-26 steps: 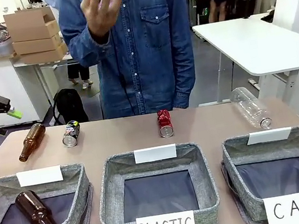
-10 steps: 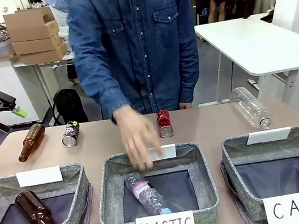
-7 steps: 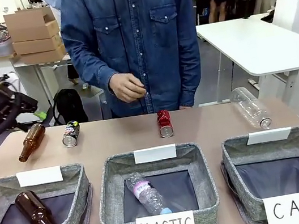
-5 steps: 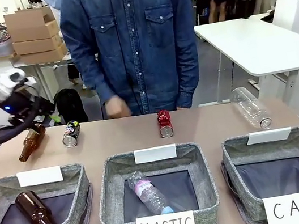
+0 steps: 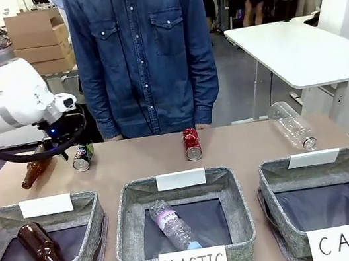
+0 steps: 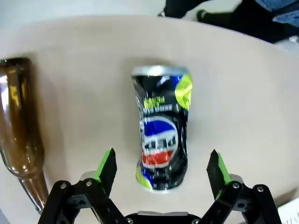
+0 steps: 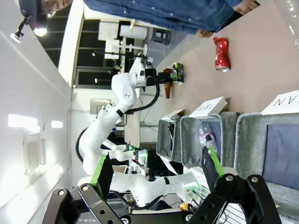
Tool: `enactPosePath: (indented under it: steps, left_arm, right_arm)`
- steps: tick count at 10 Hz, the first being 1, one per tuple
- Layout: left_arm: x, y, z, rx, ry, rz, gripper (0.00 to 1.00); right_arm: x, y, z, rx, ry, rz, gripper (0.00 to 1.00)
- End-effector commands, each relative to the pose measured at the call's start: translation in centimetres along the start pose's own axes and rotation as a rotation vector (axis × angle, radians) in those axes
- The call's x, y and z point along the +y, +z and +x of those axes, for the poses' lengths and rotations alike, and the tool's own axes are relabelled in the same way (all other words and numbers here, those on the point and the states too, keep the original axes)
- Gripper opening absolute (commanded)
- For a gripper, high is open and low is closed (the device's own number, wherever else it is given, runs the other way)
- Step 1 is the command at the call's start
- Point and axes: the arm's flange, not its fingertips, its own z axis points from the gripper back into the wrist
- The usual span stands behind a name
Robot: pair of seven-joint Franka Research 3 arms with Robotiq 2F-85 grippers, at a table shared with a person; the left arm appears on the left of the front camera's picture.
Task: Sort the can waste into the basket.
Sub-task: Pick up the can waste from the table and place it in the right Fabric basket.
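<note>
A dark can [image 5: 83, 156] with yellow-green print lies on its side at the table's far left. My left gripper [image 5: 67, 148] hangs just over it. In the left wrist view the can [image 6: 161, 140] lies lengthwise between my open left gripper's [image 6: 161, 168] green pads, which straddle its near end without touching. The red can [image 5: 192, 144] lies at the far middle, in front of the person. At the front right stands the grey basket [image 5: 274, 184] signed "CAN", with nothing in it. My right gripper [image 7: 156, 168] is open in the air, its view taking in the red can [image 7: 221, 54] and the basket [image 7: 243, 140].
A brown bottle [image 5: 36, 165] lies just left of the dark can, close to my left fingers. The "BOTTLE" basket [image 5: 95, 214] holds a brown bottle, and the "PLASTIC" basket [image 5: 235, 191] a clear one. A clear plastic bottle [image 5: 292, 125] lies behind the CAN basket.
My left arm has swung in from the left and come down over the dark can. The person dropped a plastic bottle into the PLASTIC basket and drew the hand back.
</note>
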Motion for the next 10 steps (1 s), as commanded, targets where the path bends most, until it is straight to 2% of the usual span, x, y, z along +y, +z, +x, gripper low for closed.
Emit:
enactPosePath:
  steps: [1,4,5,6,7,9,10]
  left_arm:
    - [-0.9,-0.8,1.5,0.005,0.02,0.086,1.0]
    - [-1.4,-2.8,2.2,0.05,0.002,0.125,1.0]
    - [-1.3,-2.7,2.2,0.051,-0.006,0.144,0.44]
    - [-1.2,-2.7,2.2,0.042,-0.002,0.138,0.42]
    - [-1.2,-2.8,2.1,0.046,0.0,0.136,0.0]
    - [-1.1,-2.8,1.9,0.04,-0.002,0.139,0.0]
    - [-1.1,-2.7,1.8,0.036,-0.005,0.14,0.15]
  right_arm:
    - [0.1,-0.1,0.3,-0.009,0.027,0.028,1.0]
    - [0.1,-0.1,0.3,-0.009,0.027,0.028,1.0]
    - [0.1,-0.1,0.3,-0.009,0.027,0.028,1.0]
    - [0.1,-0.1,0.3,-0.009,0.027,0.028,1.0]
    - [0.1,-0.1,0.3,-0.009,0.027,0.028,1.0]
    - [0.1,-0.1,0.3,-0.009,0.027,0.028,1.0]
    - [0.1,-0.1,0.3,-0.009,0.027,0.028,1.0]
